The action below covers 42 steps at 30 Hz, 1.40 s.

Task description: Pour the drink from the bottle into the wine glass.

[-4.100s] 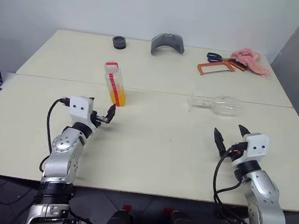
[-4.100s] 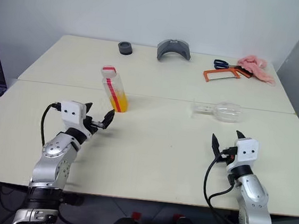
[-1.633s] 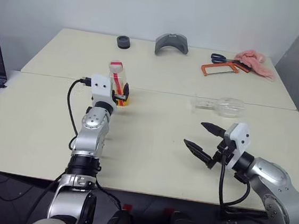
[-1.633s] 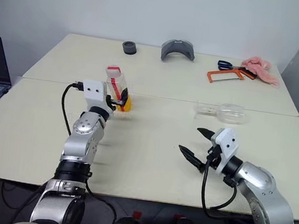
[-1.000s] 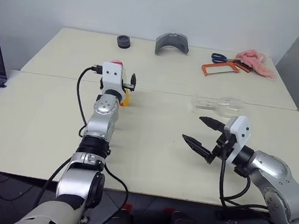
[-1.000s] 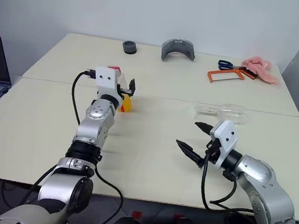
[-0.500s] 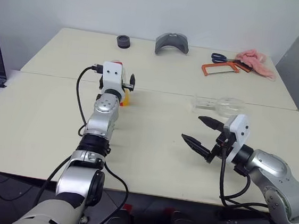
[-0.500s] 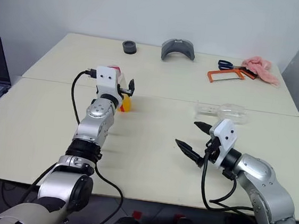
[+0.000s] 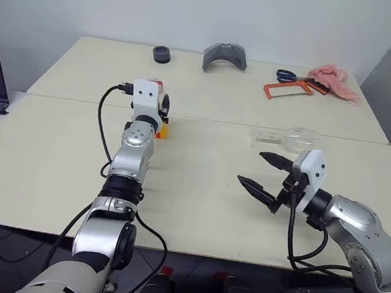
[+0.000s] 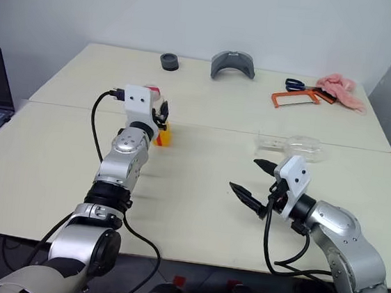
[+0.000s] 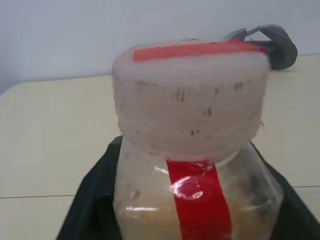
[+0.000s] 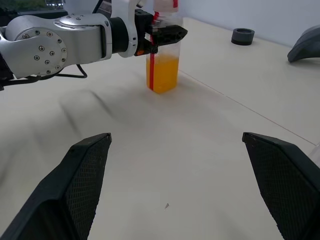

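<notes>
1. Right wrist view catches the change best: the left gripper (image 12: 167, 34), which stood spread around the bottle (image 12: 162, 62) a moment ago, has now clamped its black fingers on the bottle's upper body, above the orange drink (image 12: 162, 73).
2. That looks like the grasp being made. The bottle stands upright on the table (image 9: 200, 168), left of centre, not yet lifted, with its cap (image 11: 189, 97) on.
3. The wine glass (image 9: 291, 138) lies on its side to the right, just beyond the right gripper (image 9: 268, 176), so it likely needs standing up before any pouring.
4. The right gripper hangs over the near table, its jaws spread wide and holding nothing, as before.
</notes>
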Motion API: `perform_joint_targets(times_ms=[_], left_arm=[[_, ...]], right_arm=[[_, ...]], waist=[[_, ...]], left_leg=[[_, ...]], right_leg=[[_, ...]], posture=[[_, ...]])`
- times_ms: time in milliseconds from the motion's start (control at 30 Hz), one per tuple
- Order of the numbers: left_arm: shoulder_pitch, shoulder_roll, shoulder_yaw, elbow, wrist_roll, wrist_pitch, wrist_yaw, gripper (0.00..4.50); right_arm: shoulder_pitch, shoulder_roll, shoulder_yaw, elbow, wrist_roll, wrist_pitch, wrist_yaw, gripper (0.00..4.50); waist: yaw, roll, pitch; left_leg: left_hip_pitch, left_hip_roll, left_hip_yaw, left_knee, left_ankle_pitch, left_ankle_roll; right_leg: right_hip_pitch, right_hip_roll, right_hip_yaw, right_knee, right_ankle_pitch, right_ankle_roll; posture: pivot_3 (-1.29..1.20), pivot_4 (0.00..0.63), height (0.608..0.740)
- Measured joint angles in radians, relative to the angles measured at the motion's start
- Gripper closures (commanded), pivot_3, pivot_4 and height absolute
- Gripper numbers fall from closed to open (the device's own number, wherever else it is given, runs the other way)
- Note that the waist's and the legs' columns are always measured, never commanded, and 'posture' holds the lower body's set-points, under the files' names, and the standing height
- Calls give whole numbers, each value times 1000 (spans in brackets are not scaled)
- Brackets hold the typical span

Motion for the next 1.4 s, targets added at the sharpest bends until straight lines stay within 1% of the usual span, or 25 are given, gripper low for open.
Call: perform_joint_targets(times_ms=[333,567,700,867,933,1067,1167,1267,1400], left_arm=[[17,1,3,-28,-2,12,7,2694],[54,0,-1,-68,-61,-54,-137,2703],[62,-3,-13,-74,-101,-82,-264,2703],[72,-29,-66,-82,-231,-87,-592,2722],[72,-43,-95,-82,-256,-87,-692,2722],[72,-64,-154,-83,-285,-91,-871,2724],[62,-85,-208,-76,-290,-107,-1008,2732],[29,-106,-249,-57,-286,-143,-1093,2733],[-1,-111,-252,-26,-276,-185,-1146,2733]], right_arm=[[-4,-2,0,0,-1,0,10,0],[-4,-12,-3,-2,-9,-5,9,0],[12,-18,-22,-22,-22,-15,3,0],[28,-21,-63,-53,-33,-21,-39,0],[28,-21,-72,-78,-32,-12,-63,0],[15,-8,-86,-138,0,57,-126,0],[-50,31,-90,-162,46,136,-199,0],[-123,45,-70,-176,49,195,-265,0],[-173,70,-24,-167,14,241,-329,0]], waist=[[0,0,0],[0,0,0],[1,0,0],[0,0,0],[0,0,0],[-4,0,0],[-5,0,0],[-3,0,0],[-4,0,0]], left_leg=[[0,0,0,0,0,0],[-1,0,0,0,1,-2],[-1,0,0,0,1,-2],[-1,0,0,0,1,-2],[-1,0,0,0,1,-2],[-1,0,1,0,1,-1],[-1,0,1,0,1,-1],[-1,-1,0,0,-1,3],[-1,-1,0,0,-1,3]], right_leg=[[0,0,0,0,0,0],[0,-1,0,0,0,0],[0,-1,0,0,0,0],[0,-1,0,0,0,0],[0,0,0,-1,0,0],[0,1,0,0,0,0],[0,1,0,0,0,0],[0,1,0,0,0,0],[0,1,0,0,0,0]], posture=[[0,150,740],[0,150,740],[0,150,740],[0,150,740],[0,150,740],[0,150,740],[0,150,740],[0,150,740],[0,150,740]])
